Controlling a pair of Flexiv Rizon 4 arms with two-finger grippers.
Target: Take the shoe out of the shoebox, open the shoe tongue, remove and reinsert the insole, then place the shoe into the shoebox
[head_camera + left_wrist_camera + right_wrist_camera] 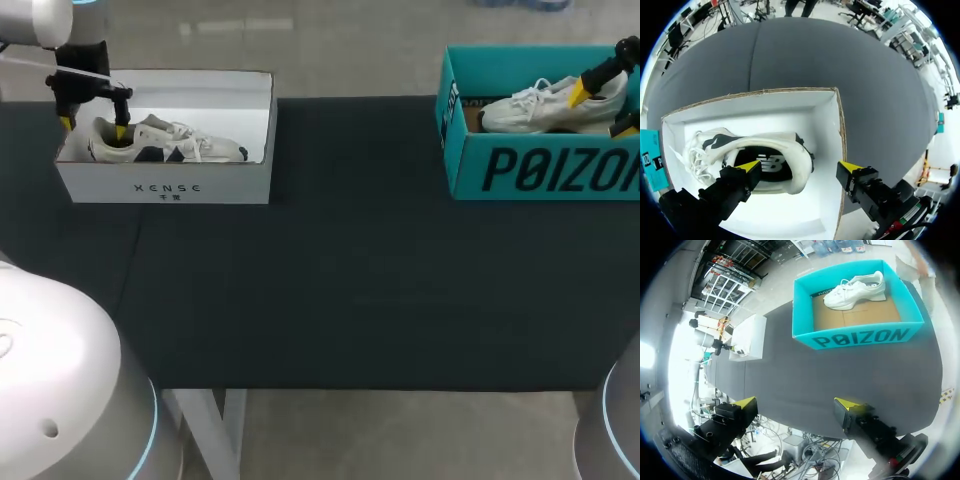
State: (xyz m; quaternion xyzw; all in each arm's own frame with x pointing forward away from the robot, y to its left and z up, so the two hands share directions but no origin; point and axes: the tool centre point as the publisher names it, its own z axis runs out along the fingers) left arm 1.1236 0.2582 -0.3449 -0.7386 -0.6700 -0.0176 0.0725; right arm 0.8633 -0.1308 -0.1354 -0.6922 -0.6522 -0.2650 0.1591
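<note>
A black-covered table carries two open shoeboxes near its far edge, well apart. On the left stands a white shoebox with a white and black sneaker standing upright inside. The left gripper hangs over that box's heel end with its fingers spread wide and nothing clamped; in the left wrist view one yellow tip sits over the sneaker's dark opening and the other by the box's side wall. On the right, a teal shoebox holds a white sneaker against its far wall. The right gripper hovers above it, fingers wide apart and empty.
</note>
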